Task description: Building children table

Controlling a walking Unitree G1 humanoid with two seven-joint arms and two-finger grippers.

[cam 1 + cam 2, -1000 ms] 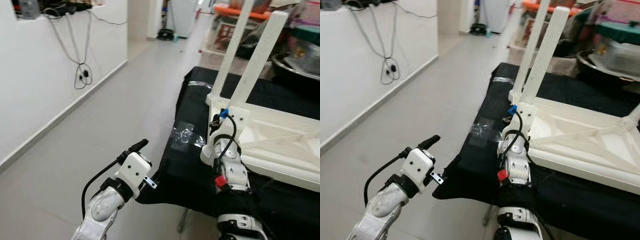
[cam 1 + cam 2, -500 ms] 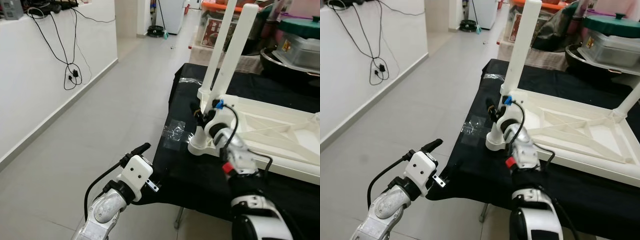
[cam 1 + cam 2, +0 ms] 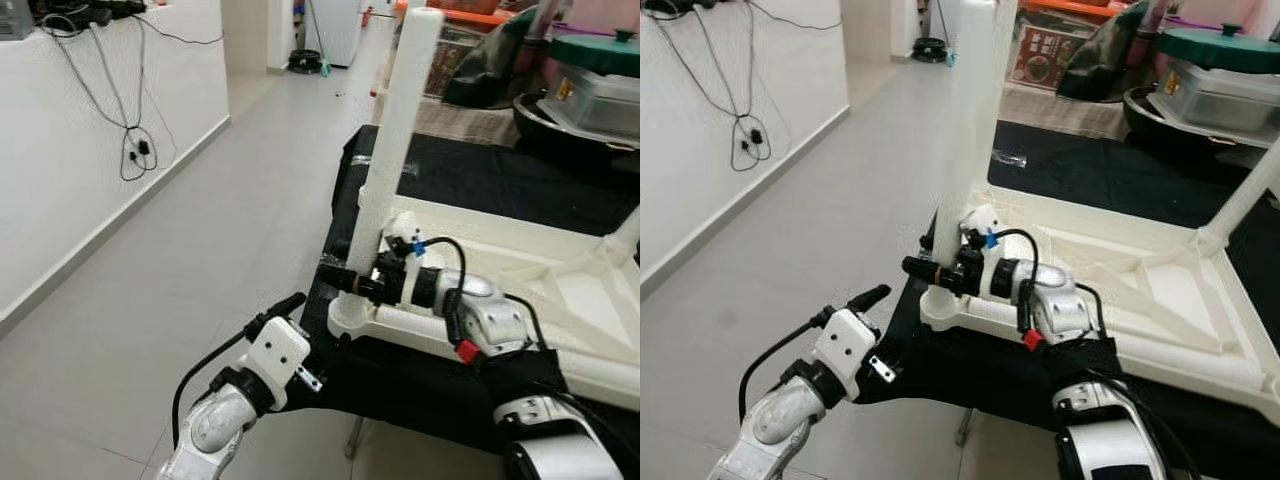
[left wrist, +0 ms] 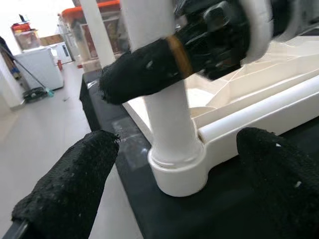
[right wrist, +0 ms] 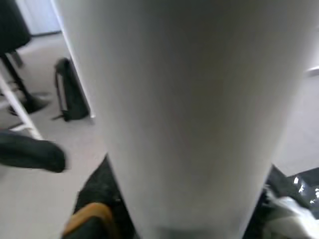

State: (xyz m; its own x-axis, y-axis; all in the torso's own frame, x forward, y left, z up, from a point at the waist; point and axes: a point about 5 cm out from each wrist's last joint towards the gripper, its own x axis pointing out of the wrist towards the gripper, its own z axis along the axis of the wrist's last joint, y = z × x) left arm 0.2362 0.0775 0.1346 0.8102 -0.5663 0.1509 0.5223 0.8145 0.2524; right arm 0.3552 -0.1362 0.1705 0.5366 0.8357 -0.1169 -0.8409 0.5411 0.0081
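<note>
**White plastic leg in the grip, table belly-up on the black cloth**

White moulded plastic is the story here: the upside-down white plastic children's table (image 3: pixel 520 262) lies on the black-draped work surface (image 3: pixel 470 180), its ribbed underside facing up, and the near-corner white cylindrical leg (image 3: pixel 392 140) stands upright in its round corner socket (image 3: pixel 350 318). A second leg (image 3: pixel 1250 190) rises at the far corner, at a slant.

Right gripper (image 3: pixel 930 270) is in there, low on the near leg, just above the socket, its black fingers (image 4: pixel 144 69) closed around the tube. The right wrist view looks straight at the leg's pale wall, so contact is tight. Left gripper (image 3: pixel 288 303) hovers off the cloth's edge, near the socket but clear of it, its fingers (image 4: pixel 70 179) spread wide either side of the collar in its own wrist view, grasping nothing.

How will it handle? My read: light, hollow, stiff. The tube is smooth and glossy, so padded fingers could slip round it if twisted; a firm squeeze low down, close to the collar, looks the safest hold, since that is where side force bends the leg least. Gripping high would lever the whole light frame and could skate it across the cloth. The tabletop's thick rolled rim (image 3: pixel 450 335) offers a good second hold for steadying. I cannot tell whether the leg is fully seated; the socket joint looks closed, but that is hard to tell from here.
</note>
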